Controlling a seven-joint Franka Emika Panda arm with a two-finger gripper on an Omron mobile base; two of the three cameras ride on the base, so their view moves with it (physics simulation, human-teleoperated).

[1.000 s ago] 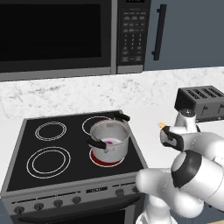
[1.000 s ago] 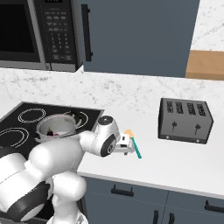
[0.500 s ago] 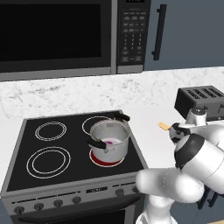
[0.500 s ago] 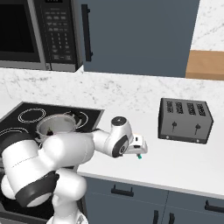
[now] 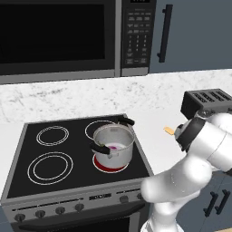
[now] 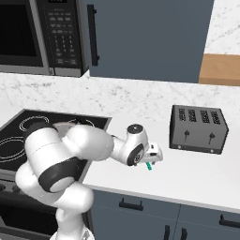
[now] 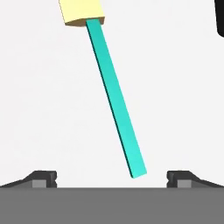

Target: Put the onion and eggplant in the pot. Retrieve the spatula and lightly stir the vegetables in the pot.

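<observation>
Since the earlier frames: arm swung further right along the surface (image 6: 197,173), away from the stove (image 5: 27,149), wrist now lower over the spatula; pot and its contents unchanged in place.

Claw (image 7: 112,177): open, the two dark fingertips (image 7: 43,178) set wide apart, one on either side of the handle's near end, neither touching it. In the right base view the claw (image 6: 152,159) sits low above the white surface, pointing downward.

Spatula (image 7: 114,94): lying flat on the white surface, teal handle running diagonally, tan head at the far end. Handle tip shows under the hand in the right base view (image 6: 149,166); tan head shows beside the arm in the left base view (image 5: 169,130). Position: between stove and toaster (image 6: 199,129).

Pot (image 5: 113,144): upright on the front right burner, which glows red, two black handles. Pinkish-purple onion (image 5: 117,147) visible inside on the pale bottom. Eggplant cannot be made out.

Microwave (image 5: 59,36): mounted above the stove, door shut.
</observation>
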